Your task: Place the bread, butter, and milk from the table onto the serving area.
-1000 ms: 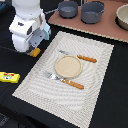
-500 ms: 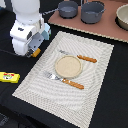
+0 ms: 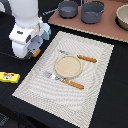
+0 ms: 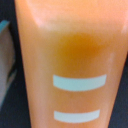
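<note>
Bread (image 4: 70, 65) – fills wrist view, arm low over it at serving area (image 3: 95, 80) edge, prob. for pickup; pincer state can't tell. Butter (image 3: 9, 77) – on counter, untouched.

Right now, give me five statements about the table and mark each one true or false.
1. The round tan plate sits on the cream striped placemat between two pieces of orange-handled cutlery. True.
2. The flat yellow butter pack lies on the placemat. False: it lies on the dark table, off the placemat, toward the exterior view's left.
3. The wrist view is filled by the golden-orange loaf with pale score lines. True.
4. The pale-blue milk carton stands on the plate. False: it stands off the placemat's far corner, partly behind the arm.
5. The grey pots stand on the placemat. False: they stand on the pinkish-brown board beyond it.
</note>
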### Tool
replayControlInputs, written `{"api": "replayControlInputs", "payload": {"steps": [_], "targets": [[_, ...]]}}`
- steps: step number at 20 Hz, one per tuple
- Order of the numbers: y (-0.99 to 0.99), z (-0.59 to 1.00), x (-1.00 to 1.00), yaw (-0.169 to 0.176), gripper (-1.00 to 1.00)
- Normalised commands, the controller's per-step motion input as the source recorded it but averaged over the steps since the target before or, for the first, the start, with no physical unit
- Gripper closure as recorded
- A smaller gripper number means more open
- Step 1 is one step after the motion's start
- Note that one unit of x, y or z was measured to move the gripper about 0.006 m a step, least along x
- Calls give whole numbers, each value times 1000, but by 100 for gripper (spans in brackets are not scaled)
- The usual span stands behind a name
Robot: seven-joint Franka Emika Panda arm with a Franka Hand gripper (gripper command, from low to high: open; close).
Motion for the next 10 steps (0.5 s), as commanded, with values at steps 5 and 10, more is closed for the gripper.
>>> {"api": "replayControlInputs", "payload": {"steps": [5,10], "targets": [[3,-75,-3,0,100],[-106,737,375,-30,100]]}}
